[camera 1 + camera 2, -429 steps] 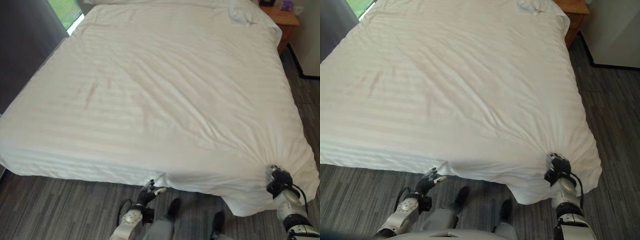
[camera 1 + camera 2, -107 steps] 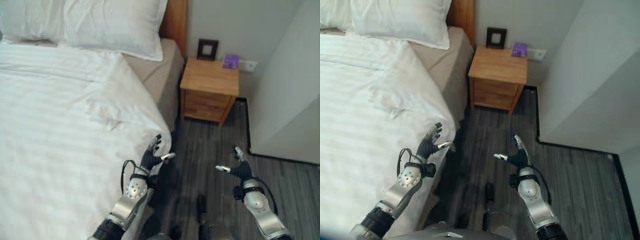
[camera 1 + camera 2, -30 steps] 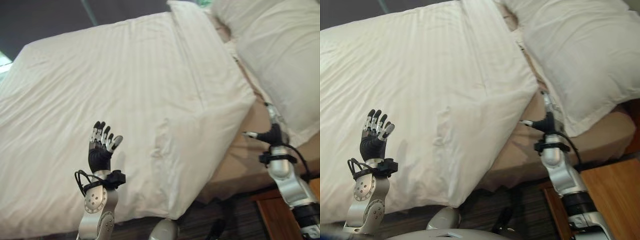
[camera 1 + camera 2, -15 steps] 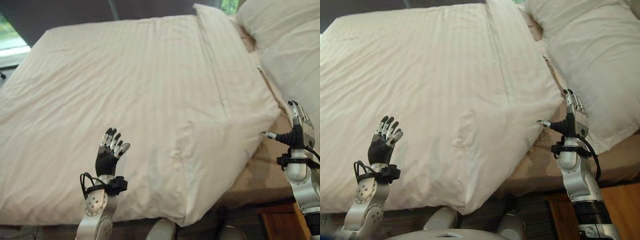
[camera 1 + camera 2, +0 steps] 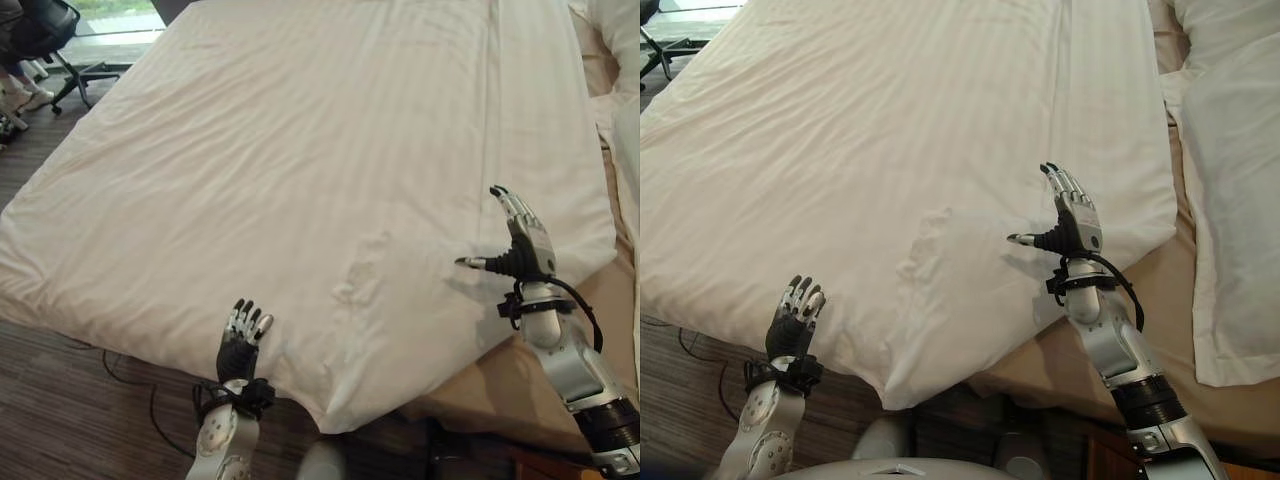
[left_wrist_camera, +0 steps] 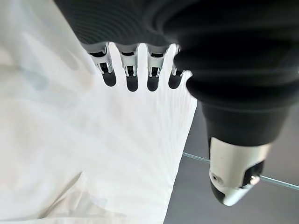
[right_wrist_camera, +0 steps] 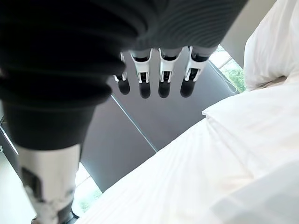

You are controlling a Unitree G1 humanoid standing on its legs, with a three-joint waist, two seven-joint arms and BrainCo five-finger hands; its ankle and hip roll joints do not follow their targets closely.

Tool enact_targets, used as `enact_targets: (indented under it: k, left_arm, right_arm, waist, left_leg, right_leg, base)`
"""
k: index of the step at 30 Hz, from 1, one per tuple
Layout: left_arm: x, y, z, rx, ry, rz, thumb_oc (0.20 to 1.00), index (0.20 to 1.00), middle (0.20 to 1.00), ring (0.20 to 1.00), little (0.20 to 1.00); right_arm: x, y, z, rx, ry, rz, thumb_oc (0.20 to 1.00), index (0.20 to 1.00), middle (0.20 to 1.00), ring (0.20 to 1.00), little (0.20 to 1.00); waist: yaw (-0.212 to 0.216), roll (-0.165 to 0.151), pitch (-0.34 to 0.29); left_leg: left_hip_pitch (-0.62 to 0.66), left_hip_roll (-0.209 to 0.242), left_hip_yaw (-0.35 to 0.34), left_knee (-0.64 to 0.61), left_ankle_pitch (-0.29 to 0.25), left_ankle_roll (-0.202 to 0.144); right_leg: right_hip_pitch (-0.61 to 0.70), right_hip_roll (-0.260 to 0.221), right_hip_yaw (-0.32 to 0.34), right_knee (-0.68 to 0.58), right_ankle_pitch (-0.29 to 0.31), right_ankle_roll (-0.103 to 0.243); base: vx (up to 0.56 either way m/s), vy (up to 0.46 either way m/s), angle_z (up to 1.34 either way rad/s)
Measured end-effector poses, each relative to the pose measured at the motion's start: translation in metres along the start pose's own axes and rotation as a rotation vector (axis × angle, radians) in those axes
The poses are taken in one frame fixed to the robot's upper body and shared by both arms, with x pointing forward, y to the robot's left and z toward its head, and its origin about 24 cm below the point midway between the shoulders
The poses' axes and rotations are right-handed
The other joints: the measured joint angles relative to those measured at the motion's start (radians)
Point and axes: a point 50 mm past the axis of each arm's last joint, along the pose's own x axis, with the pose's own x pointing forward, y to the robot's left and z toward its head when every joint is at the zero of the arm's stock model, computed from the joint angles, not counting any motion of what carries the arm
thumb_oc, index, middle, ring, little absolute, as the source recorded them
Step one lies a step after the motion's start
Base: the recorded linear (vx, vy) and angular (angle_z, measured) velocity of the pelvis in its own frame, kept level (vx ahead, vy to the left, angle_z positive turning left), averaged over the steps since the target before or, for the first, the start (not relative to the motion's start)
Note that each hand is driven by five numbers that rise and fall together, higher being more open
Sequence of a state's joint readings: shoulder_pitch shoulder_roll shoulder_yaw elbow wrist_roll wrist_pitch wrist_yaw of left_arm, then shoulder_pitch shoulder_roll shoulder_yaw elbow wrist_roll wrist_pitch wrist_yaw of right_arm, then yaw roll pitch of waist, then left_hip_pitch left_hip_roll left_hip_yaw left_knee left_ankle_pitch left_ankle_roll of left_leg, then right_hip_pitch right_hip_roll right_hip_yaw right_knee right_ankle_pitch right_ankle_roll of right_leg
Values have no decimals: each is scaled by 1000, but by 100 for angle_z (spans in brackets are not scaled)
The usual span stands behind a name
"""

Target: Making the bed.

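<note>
A white striped duvet (image 5: 330, 140) lies spread over the bed, with a small rumple (image 5: 362, 272) near its near corner. That corner (image 5: 335, 415) hangs off the mattress edge. My left hand (image 5: 240, 345) is raised open at the duvet's near edge, fingers straight, holding nothing. My right hand (image 5: 525, 250) is open too, fingers up and thumb out, hovering over the duvet's folded top edge (image 5: 560, 215). The tan fitted sheet (image 5: 1140, 330) shows bare below that fold. A white pillow (image 5: 1230, 190) lies at the head end, to the right.
An office chair (image 5: 45, 30) and a person's shoes (image 5: 15, 95) are at the far left on the dark wood floor (image 5: 60, 400). A dark curtain and window (image 7: 135, 140) stand beyond the bed.
The camera has swung left, so the whole picture shifted. My right hand has come from beside the pillow to over the duvet's folded edge. My left hand sits lower, at the duvet's near edge.
</note>
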State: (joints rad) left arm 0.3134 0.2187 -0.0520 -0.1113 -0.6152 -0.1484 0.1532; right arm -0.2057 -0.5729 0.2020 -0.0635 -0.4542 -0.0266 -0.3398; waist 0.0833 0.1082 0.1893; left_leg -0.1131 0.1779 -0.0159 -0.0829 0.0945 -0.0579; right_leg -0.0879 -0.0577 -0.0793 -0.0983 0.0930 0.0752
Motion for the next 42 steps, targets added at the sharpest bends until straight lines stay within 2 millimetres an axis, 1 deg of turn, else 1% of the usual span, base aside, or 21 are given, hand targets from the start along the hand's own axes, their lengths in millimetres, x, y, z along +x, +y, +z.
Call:
enact_targets:
  k: [2,5,6,9,12,15,16,17,20,21,23,24,25,28,31,32,33,36,40,41,42]
  left_arm:
    - [0,-4,2,-7,-9,-24,1000,1000,1000,1000,1000]
    - [-1,-2,2,-2,-4,-24,1000,1000,1000,1000,1000]
    - [-1,-2,2,-2,-3,-24,1000,1000,1000,1000,1000]
    - [-3,-1,1,3,4,-21,1000,1000,1000,1000,1000]
    - [-9,8,-5,14,37,7,1000,1000,1000,1000,1000]
    - [-9,10,-9,26,67,1,1000,1000,1000,1000,1000]
    - [-11,12,-9,37,73,-2,1000,1000,1000,1000,1000]
    - [-12,14,-10,42,78,1,1000,1000,1000,1000,1000]
    - [-13,19,-14,55,101,14,1000,1000,1000,1000,1000]
    - [-14,23,-15,67,112,20,1000,1000,1000,1000,1000]
    - [-16,28,-15,91,124,21,1000,1000,1000,1000,1000]
    - [-15,28,-14,94,123,18,1000,1000,1000,1000,1000]
    - [-15,29,-13,97,122,20,1000,1000,1000,1000,1000]
    - [-14,33,-10,124,122,17,1000,1000,1000,1000,1000]
    - [-13,34,-11,133,127,16,1000,1000,1000,1000,1000]
    - [-13,34,-11,136,132,11,1000,1000,1000,1000,1000]
    - [-13,34,-11,136,134,7,1000,1000,1000,1000,1000]
    - [-11,36,-8,158,130,-3,1000,1000,1000,1000,1000]
    - [-6,35,-2,178,115,-17,1000,1000,1000,1000,1000]
    - [-6,35,-2,179,115,-17,1000,1000,1000,1000,1000]
    - [-5,35,-2,179,112,-20,1000,1000,1000,1000,1000]
  right_arm:
    - [-1,4,4,10,-17,28,1000,1000,1000,1000,1000]
    - [-2,10,10,24,-41,57,1000,1000,1000,1000,1000]
    - [-2,10,10,24,-41,66,1000,1000,1000,1000,1000]
    - [-1,14,14,29,-57,87,1000,1000,1000,1000,1000]
    - [10,30,31,69,-109,132,1000,1000,1000,1000,1000]
    - [11,48,29,57,-98,205,1000,1000,1000,1000,1000]
    - [11,55,28,59,-86,227,1000,1000,1000,1000,1000]
    - [12,59,28,59,-78,239,1000,1000,1000,1000,1000]
    - [9,73,18,28,-38,297,1000,1000,1000,1000,1000]
    - [6,80,14,14,-14,324,1000,1000,1000,1000,1000]
    - [4,92,3,-11,39,370,1000,1000,1000,1000,1000]
    - [3,94,-1,-23,59,382,1000,1000,1000,1000,1000]
    - [2,97,-4,-37,74,392,1000,1000,1000,1000,1000]
    - [-3,110,-20,-109,140,447,1000,1000,1000,1000,1000]
    - [-13,122,-42,-180,253,506,1000,1000,1000,1000,1000]
    - [-18,131,-51,-231,303,545,1000,1000,1000,1000,1000]
    - [-23,134,-58,-260,335,567,1000,1000,1000,1000,1000]
    - [-29,137,-68,-320,373,594,1000,1000,1000,1000,1000]
    - [-27,132,-72,-367,377,577,1000,1000,1000,1000,1000]
    - [-26,131,-73,-370,379,574,890,890,890,890,890]
    - [-26,131,-73,-371,381,573,567,567,567,567,567]
  waist:
    - [-11,2,-1]
    - [5,-5,-4]
    - [1,-5,-4]
    - [10,-13,-8]
    - [19,-35,-23]
    - [39,-50,-33]
    - [60,-55,-37]
    - [64,-57,-38]
    - [90,-59,-39]
    - [101,-64,-43]
    - [119,-71,-48]
    - [117,-72,-48]
    - [135,-72,-48]
    - [149,-76,-51]
    - [169,-78,-52]
    - [169,-79,-52]
    - [170,-79,-52]
    - [168,-78,-52]
    - [164,-79,-53]
    - [165,-79,-53]
    - [164,-79,-53]
  left_leg:
    - [9,-4,3,-11,-4,-9]
    - [19,-19,-12,-11,-14,-38]
    - [18,-27,-29,-11,-12,-44]
    - [29,-44,-54,-11,-9,-42]
    - [31,-51,-57,-11,-6,-46]
    - [32,-53,-81,-11,-4,-44]
    - [32,-52,-82,-11,-4,-44]
    - [31,-53,-83,-11,-4,-44]
    - [29,-58,-110,-12,0,-42]
    - [28,-58,-115,-12,0,-41]
    - [15,-60,-134,-16,4,-41]
    - [11,-60,-137,-16,5,-41]
    - [4,-61,-138,-16,8,-40]
    - [-7,-65,-158,-14,15,-44]
    - [-9,-68,-161,-11,20,-43]
    - [-8,-68,-162,-11,21,-45]
    - [-11,-69,-164,-11,20,-47]
    - [-11,-74,-162,-11,22,-47]
    - [-9,-84,-157,-11,22,-46]
    - [-9,-86,-156,-11,21,-45]
    - [-9,-86,-155,-11,19,-48]
  right_leg:
    - [16,-7,-23,-5,-5,9]
    - [36,-21,-35,-5,-14,25]
    - [48,-29,-56,-5,-16,27]
    - [76,-45,-83,-5,-21,35]
    - [81,-51,-88,-3,-21,39]
    - [97,-52,-111,-4,-22,42]
    - [97,-51,-112,-5,-22,42]
    - [98,-50,-113,-5,-22,42]
    - [111,-53,-138,-5,-25,43]
    - [113,-52,-143,-5,-26,43]
    - [113,-52,-162,-5,-32,43]
    - [113,-52,-164,-5,-34,44]
    - [111,-53,-170,-5,-34,44]
    - [109,-54,-188,-5,-34,44]
    - [109,-56,-191,-5,-34,44]
    - [110,-57,-191,-5,-34,45]
    - [109,-58,-193,-5,-34,45]
    - [108,-62,-192,-5,-34,45]
    - [107,-74,-188,-5,-33,49]
    - [107,-76,-186,-5,-32,50]
    - [107,-78,-185,-5,-32,51]
  base:
    - [77,-19,31]
    - [81,-19,23]
    - [54,4,45]
    - [52,17,32]
    - [6,18,8]
    - [12,25,21]
    - [18,11,10]
    - [13,7,10]
    - [10,17,23]
    - [8,21,12]
    - [6,13,24]
    - [3,9,30]
    - [3,9,17]
    - [-20,19,18]
    - [-30,22,7]
    - [-37,44,4]
    - [-25,46,3]
    - [-26,57,0]
    - [-28,56,-1]
    - [-18,37,-2]
    - [-30,53,-1]
